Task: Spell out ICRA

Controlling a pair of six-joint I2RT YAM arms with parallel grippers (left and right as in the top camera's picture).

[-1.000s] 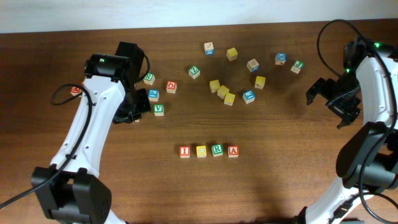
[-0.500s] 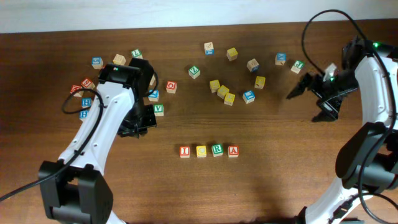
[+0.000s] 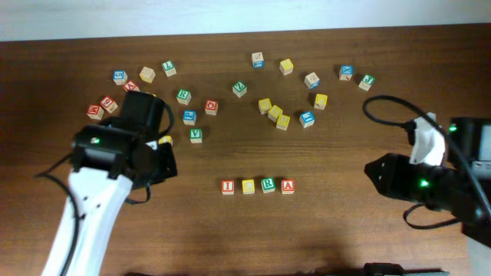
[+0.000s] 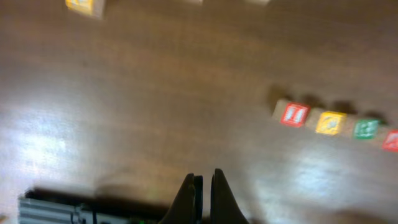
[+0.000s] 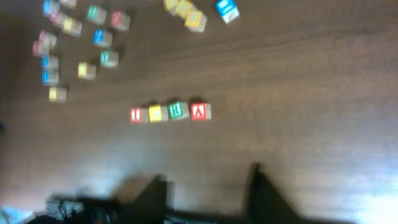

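Observation:
Four letter blocks stand in a row at the table's middle: a red I [image 3: 228, 186], a yellow C [image 3: 248, 186], a green R [image 3: 268, 185] and a red A [image 3: 288, 185]. The left wrist view has the row at its right, from the I [image 4: 293, 114] onward. The right wrist view shows it from the I [image 5: 135, 115] to the A [image 5: 199, 111]. My left gripper [image 4: 202, 186] is shut on nothing, well left of the row. My right gripper [image 5: 208, 183] hangs above bare wood with its fingers apart and empty, to the right of the row.
Loose letter blocks lie scattered along the back: a cluster at the left [image 3: 123, 84], yellow ones in the middle [image 3: 275, 113], a few at the right [image 3: 347, 73]. The left arm [image 3: 115, 153] and right arm [image 3: 430, 184] flank the row.
Both arms have pulled back from the far blocks toward the table's near side, uncovering the left cluster. The four-block row has not moved.

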